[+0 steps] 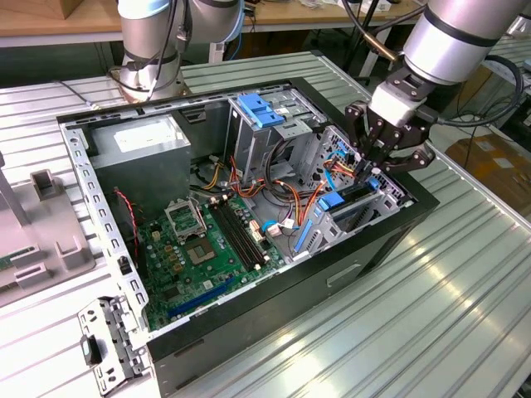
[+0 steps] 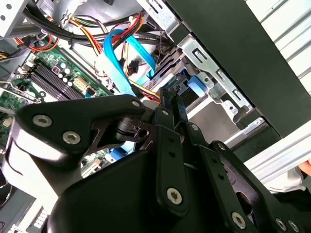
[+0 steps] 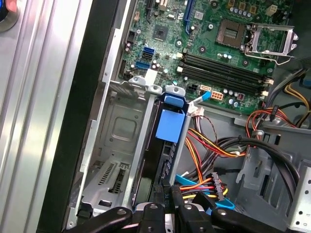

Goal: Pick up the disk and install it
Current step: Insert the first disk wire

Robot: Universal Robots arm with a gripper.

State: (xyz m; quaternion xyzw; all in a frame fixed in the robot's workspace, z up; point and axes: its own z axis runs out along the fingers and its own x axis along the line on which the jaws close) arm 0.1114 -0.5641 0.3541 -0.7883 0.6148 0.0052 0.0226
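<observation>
1. The open computer case (image 1: 274,274) lay on its side on the ribbed metal worktop (image 1: 465,298), motherboard (image 1: 199,249) facing up, and the arm (image 1: 452,37) reached down over the drive bay at the exterior view's right.
2. The metal drive cage (image 3: 116,141) stood against the case's black wall, and the disk (image 3: 167,145) sat on edge in its slot, blue rail end (image 3: 171,124) pointing toward the motherboard and the long axis running along the slot, back toward the pincer.
3. The pincer (image 3: 171,196) was drawn in narrow on the disk's near edge, fingers pinched at the top of the drive.
4. Risk one, as I judged it: a slight tilt of the disk would jam the blue rails in the cage guides, and further pushing could bend them.
5. Risk two: the bundle of red, yellow and orange wires (image 3: 209,145) and the blue data cable (image 2: 116,63) lay just beside the slot; a finger could snag them or trap one under the drive.
</observation>
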